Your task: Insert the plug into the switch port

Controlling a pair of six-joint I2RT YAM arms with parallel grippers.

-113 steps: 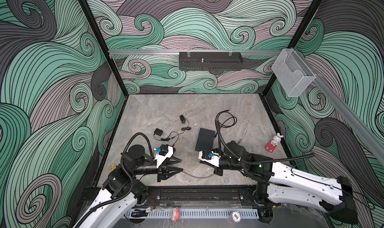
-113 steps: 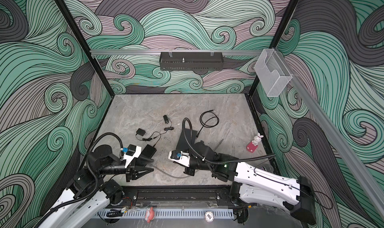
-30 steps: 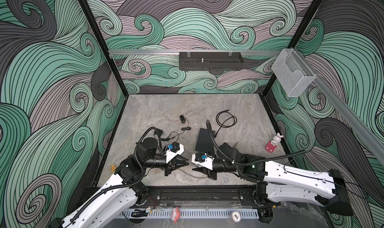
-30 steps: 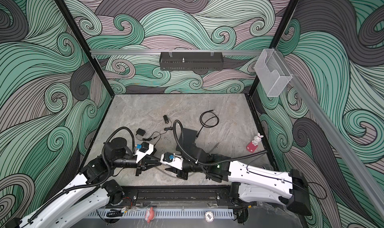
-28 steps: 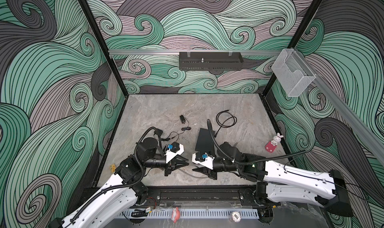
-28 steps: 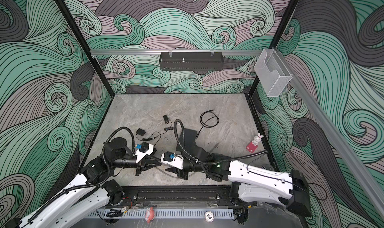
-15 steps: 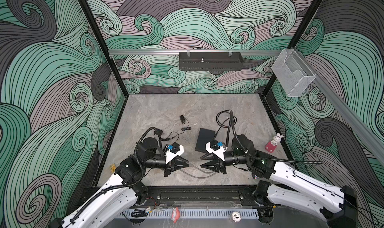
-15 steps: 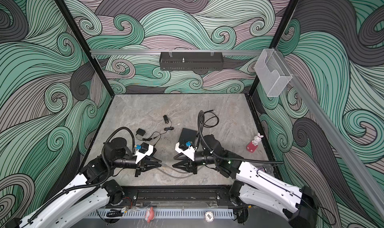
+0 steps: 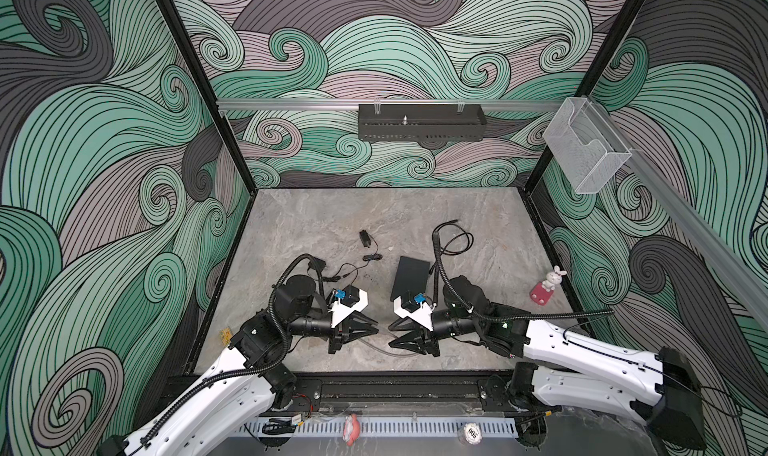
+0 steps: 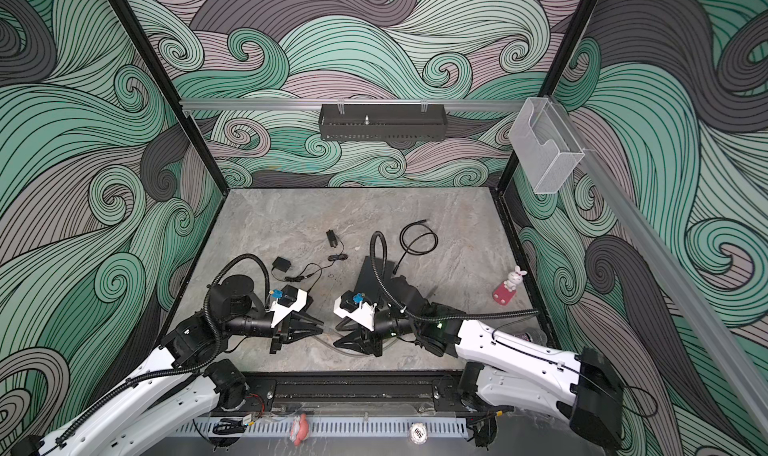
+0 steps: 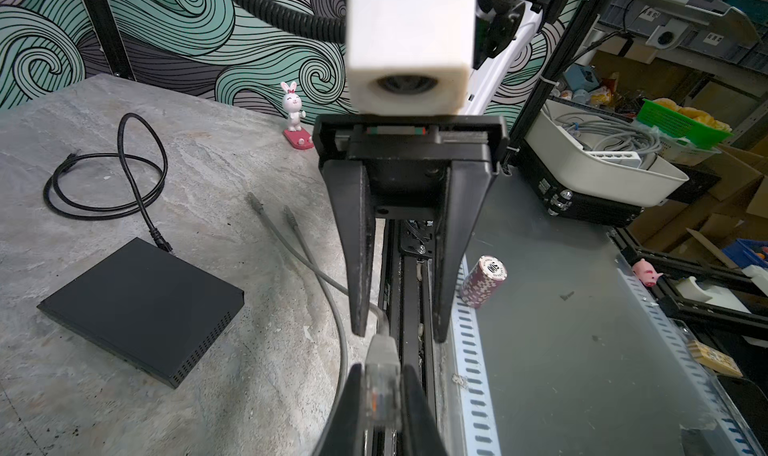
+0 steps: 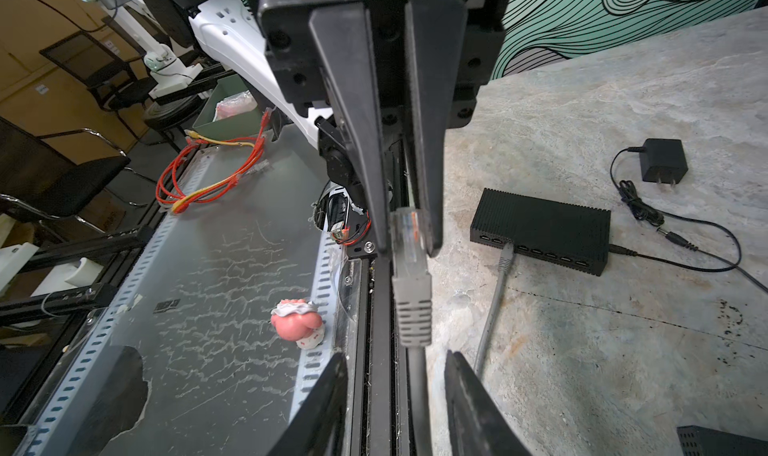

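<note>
Currently the left end effector (image 9: 375, 330) is closed on the clear plug (image 12: 409, 237) of the grey cable (image 12: 417, 391), holding it above the front edge of the counter (image 12: 623, 370). Facing it tip to tip, the right end effector (image 11: 400, 334) stands open; the grey cable runs between its fingers (image 12: 324, 404) without visible contact. The switch (image 12: 540, 225) lies on the counter, apart from the plug, with a second cable (image 12: 493, 308) plugged into it.

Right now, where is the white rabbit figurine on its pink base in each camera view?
Both top views: the white rabbit figurine stands near the right edge of the grey stone table.
Left wrist: the figurine stands by the patterned wall.
Right wrist: not in it.
Shared landmark: the black two-fingered right gripper, open, in all four views.
</note>
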